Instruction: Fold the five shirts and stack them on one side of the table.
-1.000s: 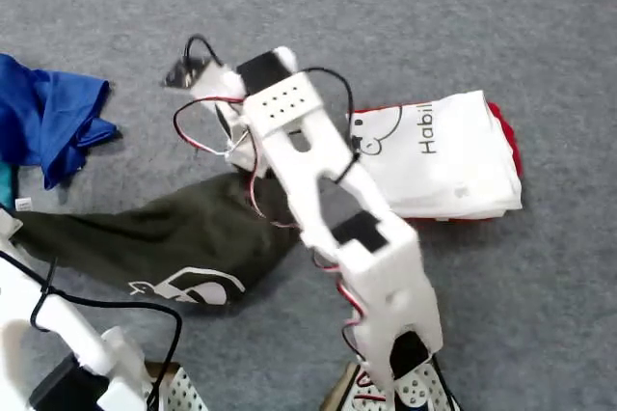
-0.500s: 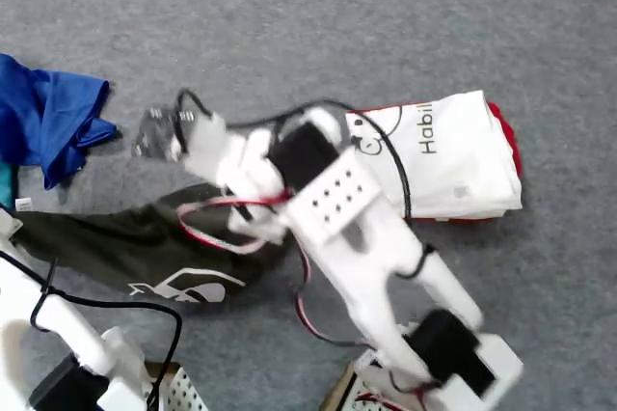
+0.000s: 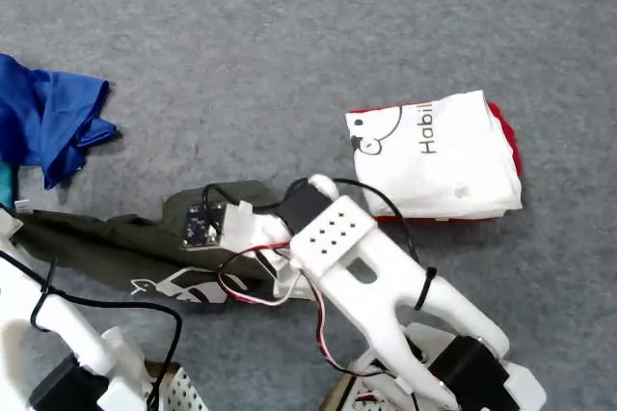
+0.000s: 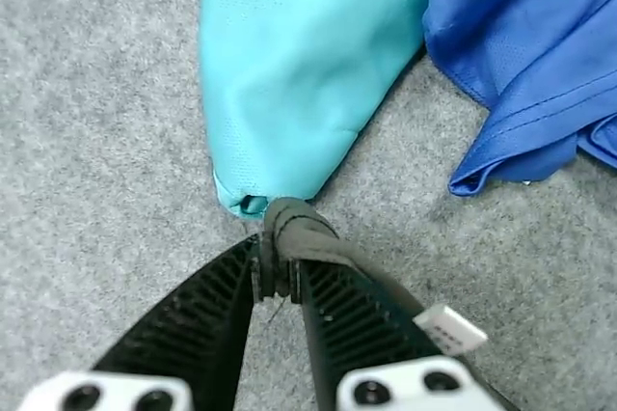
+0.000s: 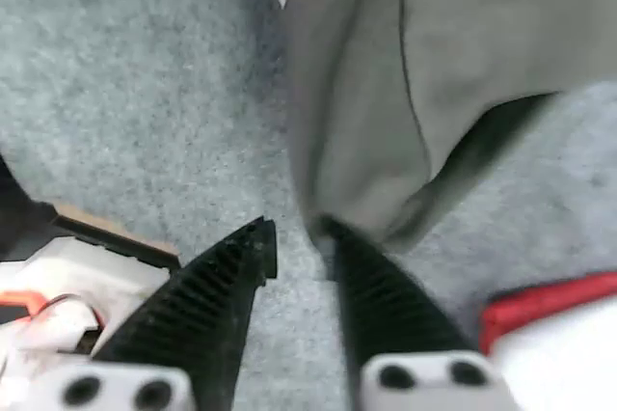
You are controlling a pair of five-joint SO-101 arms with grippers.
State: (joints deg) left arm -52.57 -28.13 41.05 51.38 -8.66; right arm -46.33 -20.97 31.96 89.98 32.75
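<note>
The dark olive shirt (image 3: 116, 237) is spread unfolded across the front left part of the grey tabletop (image 3: 289, 54), reaching from the left edge towards the middle, with a white print turned up near the front edge. One bunched end of it (image 4: 294, 228) is pinched between the closed jaws of the left gripper (image 4: 277, 266), which is held low over the tabletop by the left edge. Another edge of the shirt (image 5: 463, 44) is seen hanging just beside one finger of the right gripper (image 5: 297, 242). That gripper's jaws are parted only narrowly, bare grey tabletop is seen in the gap, and nothing is held between them.

The right arm (image 3: 386, 276) is stretched from the front edge over the right end of the dark olive shirt, while the left arm (image 3: 77, 343) is based at the front left corner.

Towards the right edge, a folded white shirt (image 3: 434, 155) is laid on top of a red shirt (image 3: 509, 146), whose border is seen along the stack's right and front sides. At the left edge, a crumpled blue shirt (image 3: 48, 117) is bunched up, and a teal shirt (image 4: 299, 64) is lying against it, its tip just beside the pinched end of the dark olive shirt.
</note>
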